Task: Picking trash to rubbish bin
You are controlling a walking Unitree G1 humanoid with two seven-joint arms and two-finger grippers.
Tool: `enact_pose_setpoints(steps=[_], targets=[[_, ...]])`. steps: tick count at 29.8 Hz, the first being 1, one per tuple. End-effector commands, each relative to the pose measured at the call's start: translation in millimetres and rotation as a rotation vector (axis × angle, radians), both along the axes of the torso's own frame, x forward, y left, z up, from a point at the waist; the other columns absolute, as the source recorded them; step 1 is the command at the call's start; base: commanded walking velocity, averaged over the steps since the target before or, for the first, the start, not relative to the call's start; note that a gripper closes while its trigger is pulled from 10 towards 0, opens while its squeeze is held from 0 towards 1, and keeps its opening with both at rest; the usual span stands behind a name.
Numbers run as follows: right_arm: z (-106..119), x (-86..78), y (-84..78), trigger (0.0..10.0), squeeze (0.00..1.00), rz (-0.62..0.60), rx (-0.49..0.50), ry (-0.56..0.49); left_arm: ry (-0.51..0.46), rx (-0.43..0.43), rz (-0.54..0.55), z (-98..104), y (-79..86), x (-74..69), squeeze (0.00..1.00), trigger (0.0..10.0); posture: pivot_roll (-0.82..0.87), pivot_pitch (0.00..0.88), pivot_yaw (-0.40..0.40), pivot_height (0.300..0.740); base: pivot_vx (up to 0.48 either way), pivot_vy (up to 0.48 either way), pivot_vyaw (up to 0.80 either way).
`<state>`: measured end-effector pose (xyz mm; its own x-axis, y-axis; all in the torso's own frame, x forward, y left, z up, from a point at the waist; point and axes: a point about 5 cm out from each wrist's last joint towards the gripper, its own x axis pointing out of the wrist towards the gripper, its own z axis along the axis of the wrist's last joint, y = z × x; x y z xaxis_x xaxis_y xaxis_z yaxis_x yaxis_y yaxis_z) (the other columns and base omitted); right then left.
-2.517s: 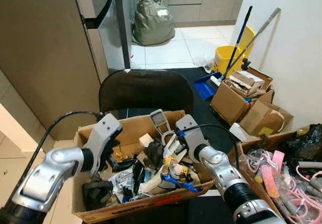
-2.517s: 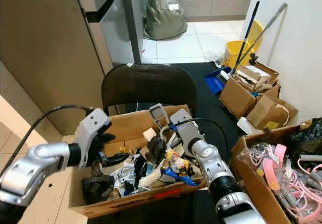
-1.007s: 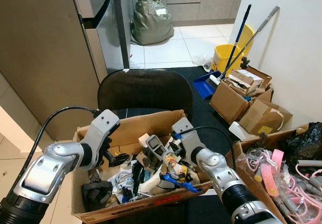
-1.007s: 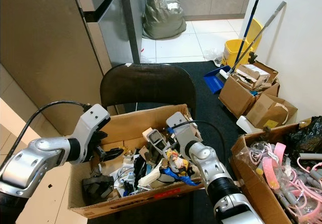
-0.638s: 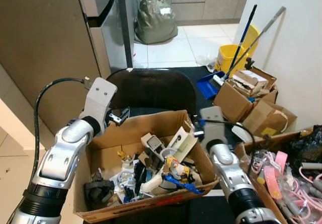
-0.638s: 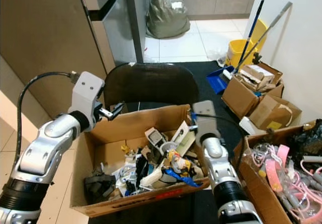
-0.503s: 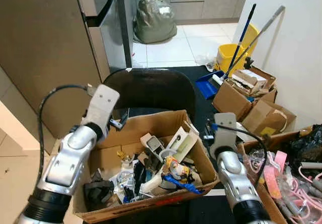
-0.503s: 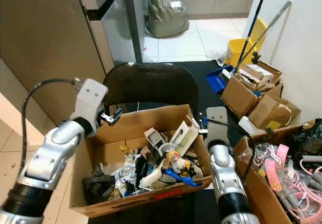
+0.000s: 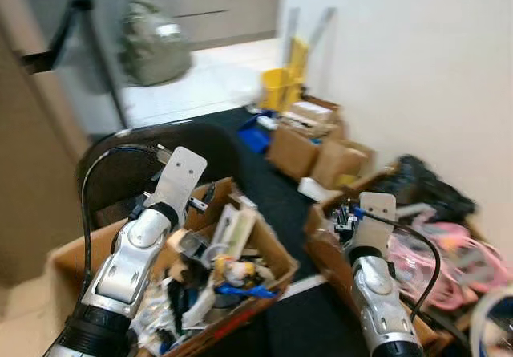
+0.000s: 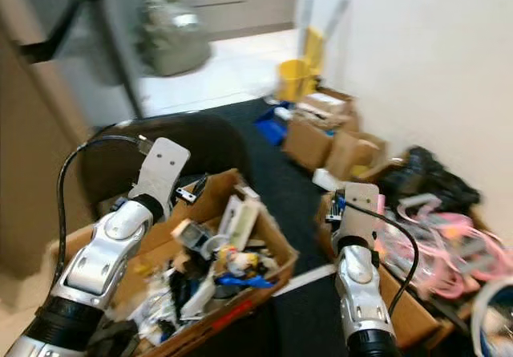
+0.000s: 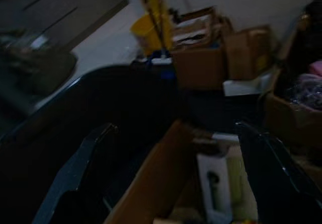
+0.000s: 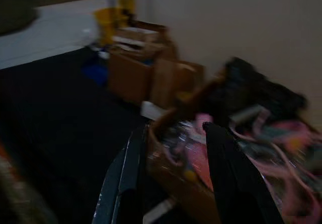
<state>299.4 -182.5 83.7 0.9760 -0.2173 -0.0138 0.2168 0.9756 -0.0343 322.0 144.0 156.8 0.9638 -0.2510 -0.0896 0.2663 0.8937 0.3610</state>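
A: What's changed?

B: The whole view has swung right, so the camera turned. Both arms have lifted out of the cardboard box of trash, so no pick is under way.

A: The grippers?

B: The wrist views show it: left gripper wide open and empty above the box; right gripper parted, empty, facing the box of pink clutter.

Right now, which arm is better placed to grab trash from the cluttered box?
Left. The left gripper hangs open over the box rim; the right gripper is over the other carton.
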Motion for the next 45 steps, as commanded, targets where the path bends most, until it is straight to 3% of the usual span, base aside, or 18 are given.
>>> enact_pose_setpoints(steps=[1,6,14,24,33,45], targets=[[-4.6,-2.6,-1.8,10.0,0.0,-0.023,0.005,0.027,0.013,0.023,0.013,-5.7,1.8,1.9,0.0,10.0,0.01,0.047,0.057,0.74,0.0,0.0,-0.8],[-2.8,-3.0,-3.4,10.0,0.0,-0.032,0.006,0.018,0.003,0.016,0.009,-5.8,3.0,3.4,0.0,10.0,0.01,0.038,0.057,0.74,0.0,0.0,-0.8],[-0.9,-3.7,-4.9,10.0,0.0,-0.041,0.003,0.019,0.06,-0.017,0.088,-14.3,13.0,6.4,0.0,10.0,0.0,0.033,0.052,0.74,0.0,0.0,-0.8],[3.4,0.7,-7.5,10.0,0.0,-0.05,-0.004,0.02,0.042,-0.025,0.09,-10.9,15.1,11.5,0.0,10.0,-0.01,0.068,0.062,0.74,0.0,0.0,-0.8],[2.7,0.4,-3.9,10.0,0.0,-0.033,0.0,0.037,-0.004,-0.103,0.132,-4.6,14.5,15.7,0.0,10.0,0.0,0.083,0.053,0.74,0.0,0.0,-0.8],[2.4,4.2,-5.8,10.0,0.0,-0.041,-0.014,0.053,0.008,-0.091,0.141,-7.2,17.8,15.1,0.0,10.0,0.01,0.084,0.056,0.74,0.0,0.0,-0.8]])
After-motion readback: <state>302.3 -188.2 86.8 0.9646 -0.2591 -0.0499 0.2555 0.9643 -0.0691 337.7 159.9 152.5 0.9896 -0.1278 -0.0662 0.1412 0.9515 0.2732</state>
